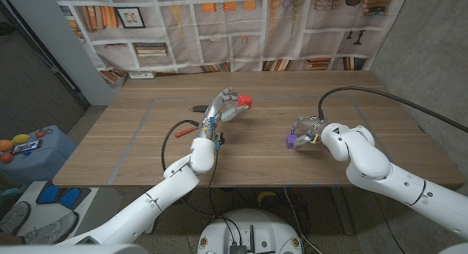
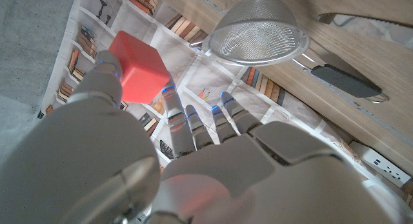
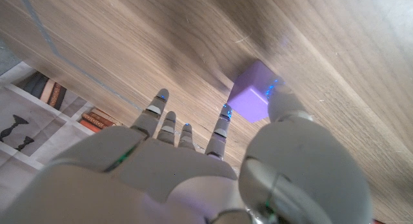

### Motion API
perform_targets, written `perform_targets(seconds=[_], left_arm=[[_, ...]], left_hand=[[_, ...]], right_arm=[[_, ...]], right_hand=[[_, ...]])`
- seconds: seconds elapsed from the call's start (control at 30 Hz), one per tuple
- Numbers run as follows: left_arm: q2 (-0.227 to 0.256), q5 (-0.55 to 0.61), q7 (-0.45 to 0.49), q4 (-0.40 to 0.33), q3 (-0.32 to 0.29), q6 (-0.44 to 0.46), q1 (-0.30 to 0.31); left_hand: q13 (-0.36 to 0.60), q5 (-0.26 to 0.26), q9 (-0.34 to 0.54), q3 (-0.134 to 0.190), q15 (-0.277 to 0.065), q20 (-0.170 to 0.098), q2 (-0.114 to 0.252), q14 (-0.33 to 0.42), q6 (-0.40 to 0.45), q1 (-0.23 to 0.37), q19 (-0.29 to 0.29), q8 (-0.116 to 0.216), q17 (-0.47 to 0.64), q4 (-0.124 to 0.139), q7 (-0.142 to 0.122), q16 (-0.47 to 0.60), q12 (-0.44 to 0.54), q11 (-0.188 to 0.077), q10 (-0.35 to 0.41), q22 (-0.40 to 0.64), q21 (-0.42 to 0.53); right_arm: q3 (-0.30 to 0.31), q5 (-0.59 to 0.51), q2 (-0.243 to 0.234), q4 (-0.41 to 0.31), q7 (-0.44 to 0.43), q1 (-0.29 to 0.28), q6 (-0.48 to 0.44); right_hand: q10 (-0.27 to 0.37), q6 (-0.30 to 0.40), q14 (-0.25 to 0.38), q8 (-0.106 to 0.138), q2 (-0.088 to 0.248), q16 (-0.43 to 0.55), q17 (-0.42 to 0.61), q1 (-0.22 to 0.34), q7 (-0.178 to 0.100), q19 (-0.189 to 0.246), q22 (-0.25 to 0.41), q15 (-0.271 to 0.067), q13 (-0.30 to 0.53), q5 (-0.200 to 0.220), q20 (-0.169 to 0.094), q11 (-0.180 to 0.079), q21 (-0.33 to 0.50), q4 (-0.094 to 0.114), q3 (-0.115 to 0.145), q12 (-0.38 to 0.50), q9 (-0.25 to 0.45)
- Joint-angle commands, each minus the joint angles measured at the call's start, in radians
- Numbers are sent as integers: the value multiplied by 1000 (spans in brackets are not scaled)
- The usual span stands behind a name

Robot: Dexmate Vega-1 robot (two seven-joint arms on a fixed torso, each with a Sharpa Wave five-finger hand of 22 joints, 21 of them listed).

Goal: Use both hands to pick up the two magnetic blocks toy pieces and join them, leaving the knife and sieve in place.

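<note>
My left hand (image 1: 223,107) pinches a red block (image 1: 246,101) between thumb and a finger, left of the table's middle. In the left wrist view the red block (image 2: 137,72) shows against the bookshelf backdrop, off the wood, beyond my left hand (image 2: 193,166). My right hand (image 1: 308,129) is open at a purple block (image 1: 290,142) right of the middle. In the right wrist view the thumb and a finger of my right hand (image 3: 193,166) are open around the purple block (image 3: 250,95), low over the tabletop. Whether the block touches the wood I cannot tell. The two blocks are well apart.
A metal sieve (image 2: 258,31) and a knife (image 2: 345,79) with a red handle lie on the table just past my left hand. A dark handle (image 1: 197,106) pokes out beside the left hand. A printed bookshelf backdrop (image 1: 234,27) hangs behind the table (image 1: 146,148).
</note>
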Motion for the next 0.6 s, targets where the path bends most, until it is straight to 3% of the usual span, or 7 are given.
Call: perform_targets(seconds=[0.03, 0.23, 0.33, 0.6], left_arm=[[-1, -11, -5, 5, 2, 0, -1], [-7, -28, -13, 16, 5, -12, -4], [-10, -35, -13, 16, 3, -12, -3], [-11, -48, -14, 17, 1, -13, 1]], left_hand=[[5, 4, 4, -2, -53, -7, 51, 1, 68, 42, -3, 4, 4, 0, -54, 0, -2, 5, 1, 3, -1], [5, 4, 5, -3, -52, -6, 53, 1, 68, 43, -3, 2, 4, 0, -55, 0, -2, 4, 1, 3, -1], [5, 4, 5, -4, -51, -6, 54, 1, 68, 43, -4, 1, 4, 0, -55, 1, -2, 4, 2, 3, -1], [5, 4, 5, -6, -51, -5, 56, 1, 71, 44, -4, 0, 4, 0, -53, 1, -2, 2, 3, 3, 0]], right_arm=[[25, 60, 3, 3, -92, -38, 0], [19, 70, 0, 2, -106, -37, -9], [17, 77, 2, 3, -124, -41, -16], [5, 73, 0, 14, -175, -47, -17]], right_hand=[[14, 40, 15, 25, 0, 8, 5, 22, -1, 15, 2, -8, 0, -3, -3, 2, 5, -4, 2, 5, 6], [22, 68, 20, 42, 5, 9, 6, 40, -5, 25, 2, -13, -1, -4, -6, -1, 5, -5, 4, 5, 10], [31, 121, 24, 73, 12, 10, 8, 62, -2, 28, 2, -17, -2, -6, -9, -2, 1, -4, 5, 3, 17], [72, 187, 50, 115, 22, 21, 11, 98, -6, 58, 2, -38, -4, -7, -25, -20, 4, -4, 4, 11, 30]])
